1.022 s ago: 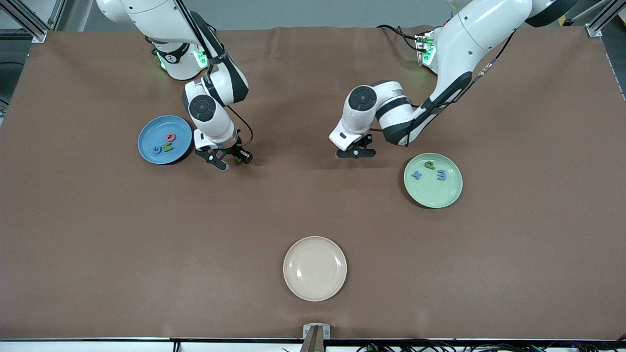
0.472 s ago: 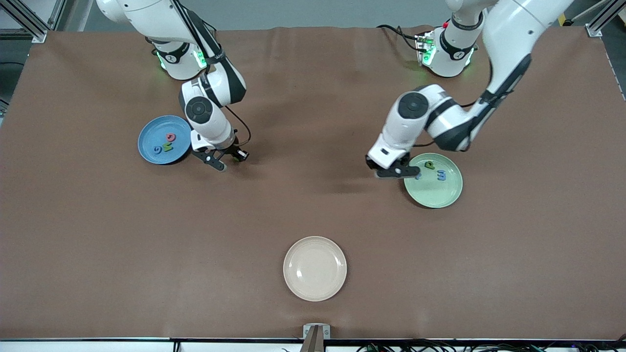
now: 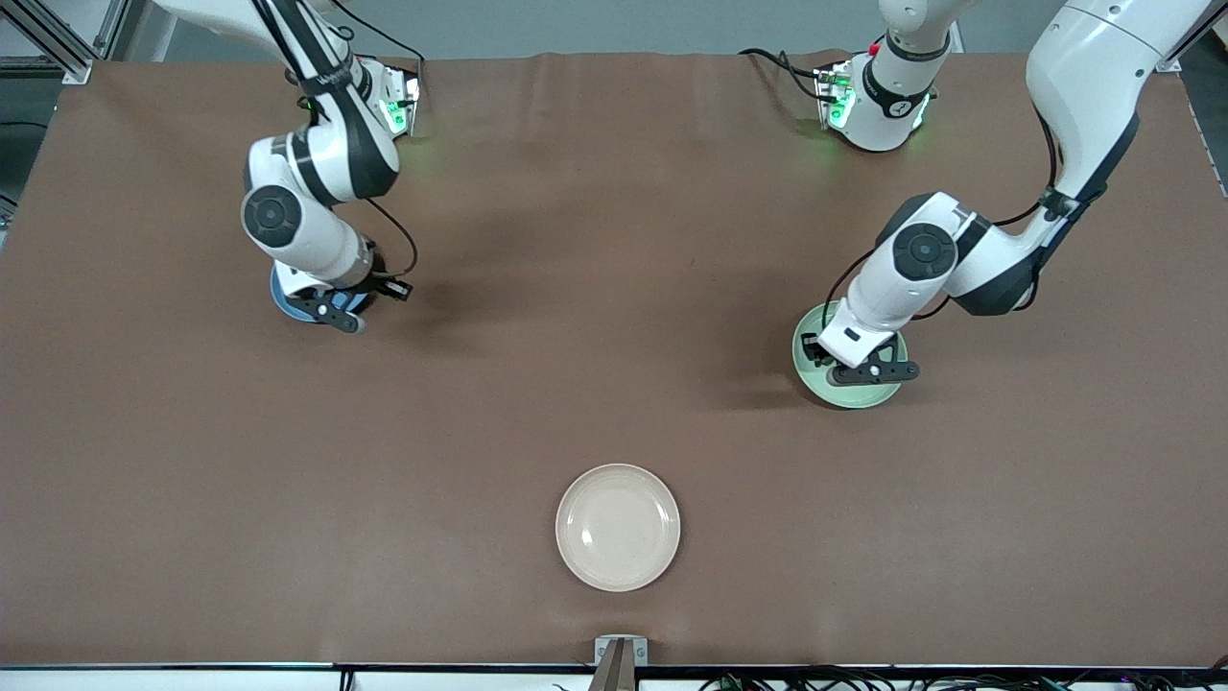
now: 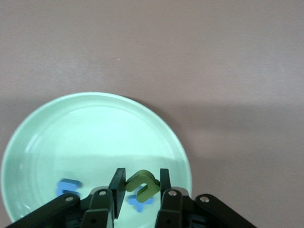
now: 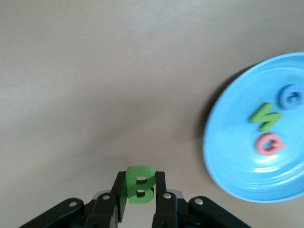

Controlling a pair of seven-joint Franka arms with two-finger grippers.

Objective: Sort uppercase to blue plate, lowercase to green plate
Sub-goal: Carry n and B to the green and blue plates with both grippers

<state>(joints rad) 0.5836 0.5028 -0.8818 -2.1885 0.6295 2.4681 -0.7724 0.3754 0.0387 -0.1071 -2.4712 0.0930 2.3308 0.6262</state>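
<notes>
My right gripper (image 3: 341, 315) is shut on the green B (image 5: 140, 184) and hangs by the rim of the blue plate (image 3: 280, 299), over the table just off its rim. In the right wrist view the blue plate (image 5: 237, 156) holds the blue G (image 5: 289, 97), the green N (image 5: 263, 116) and the pinkish-red round letter (image 5: 270, 143). My left gripper (image 3: 863, 372) is shut on the green u (image 4: 141, 183) over the green plate (image 3: 806, 374). That plate (image 4: 95, 133) holds the blue x (image 4: 137, 203) and the blue m (image 4: 69, 186). The green p is hidden.
A cream plate (image 3: 618, 527) lies in the middle of the table, near the front camera's edge. Both arms cover most of their plates in the front view. The brown table runs bare between the plates.
Both arms swung outward. The right gripper carried the B from the table beside the blue plate to its rim. The left gripper carried the u from mid-table to over the green plate.
</notes>
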